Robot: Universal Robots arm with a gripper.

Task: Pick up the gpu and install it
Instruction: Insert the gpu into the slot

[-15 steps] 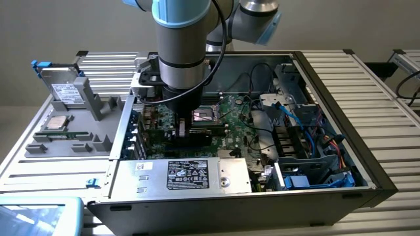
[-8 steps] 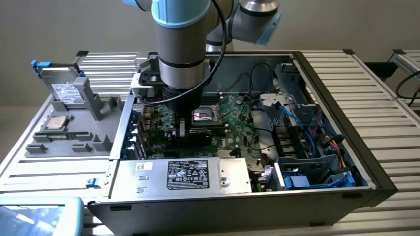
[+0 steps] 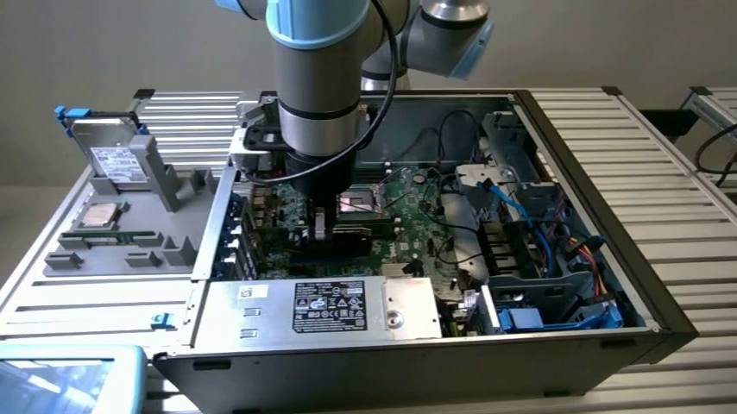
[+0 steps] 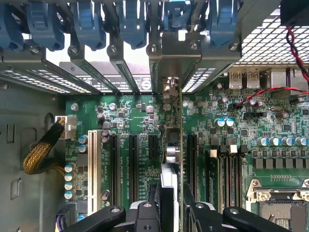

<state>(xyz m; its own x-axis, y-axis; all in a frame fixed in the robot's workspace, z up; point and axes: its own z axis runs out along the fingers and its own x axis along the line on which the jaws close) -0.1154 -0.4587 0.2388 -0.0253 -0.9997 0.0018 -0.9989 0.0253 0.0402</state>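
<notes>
The tool (image 3: 319,226) is down inside the open computer case (image 3: 576,345), over the green motherboard (image 4: 130,116) toward the exterior view's left. In the wrist view its black fingers (image 4: 145,217) stand partly closed on either side of the gpu (image 4: 172,150), which is seen edge-on as a thin upright card running away from the tool, its silver bracket (image 4: 169,53) reaching up into the row of rear slot openings with blue latches (image 4: 133,19). The card is held, and it appears lined up along a long black expansion slot (image 4: 192,159), so the step in hand looks like the seating itself: the pick-up is done, the install is under way, though whether the edge connector is already fully down in the slot I cannot tell. Finishing this would call for a straight push with the card kept upright and the bracket kept in its own opening. Room is tight: neighbouring black slots (image 4: 133,159) and the white slot (image 4: 91,164) lie just beside on one side, memory slots (image 4: 224,169) on the other, and the case's rear wall sits close at the bracket end. In the exterior view, the power supply (image 3: 334,306) lies near the arm, cables (image 3: 553,233) crowd the right, and a grey parts tray (image 3: 127,233) rests outside on the left.
</notes>
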